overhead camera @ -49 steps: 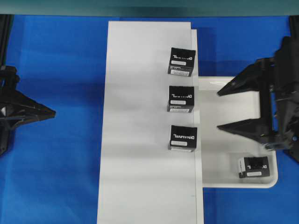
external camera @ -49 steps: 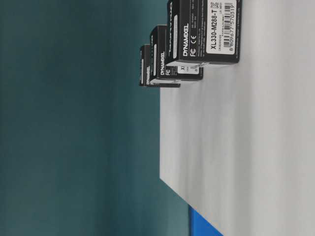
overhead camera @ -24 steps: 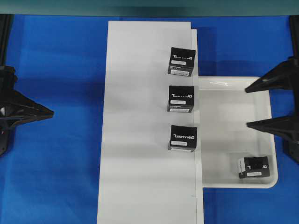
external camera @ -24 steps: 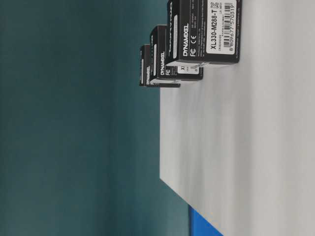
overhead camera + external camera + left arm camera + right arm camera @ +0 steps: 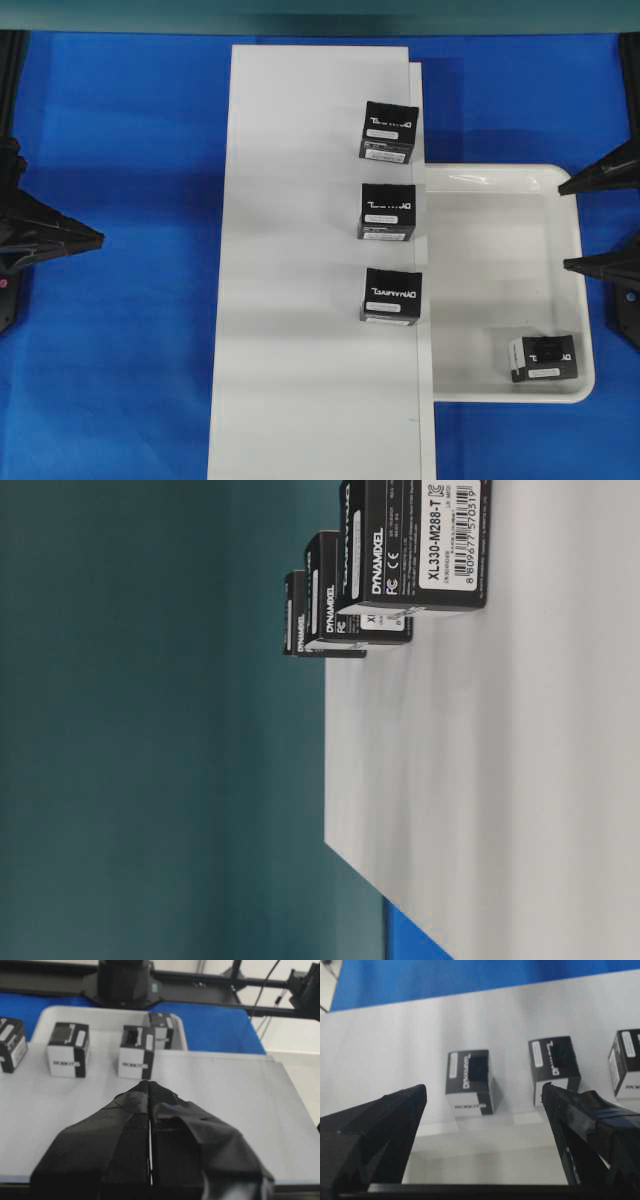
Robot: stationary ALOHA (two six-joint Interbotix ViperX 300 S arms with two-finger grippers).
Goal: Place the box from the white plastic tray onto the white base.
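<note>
Fingers of the right gripper stand spread wide at the right edge of the overhead view, empty, their tips just off the rim of the white plastic tray. The left gripper reaches in level from the left edge over the blue table, its fingers pressed together to one point, holding nothing. Three black boxes sit in a column along the right edge of the white base: the far box, the middle box and the near box, each with white lettering on top. A fourth carton lies in the tray's near right corner.

Table-level view, turned sideways: the three boxes line up along the base edge against a teal backdrop.

Left wrist view: the closed fingertips hover over the blue table, pointing at the row of boxes, with the tray behind.

Right wrist view: the two spread fingers frame two boxes standing on the base.
</note>
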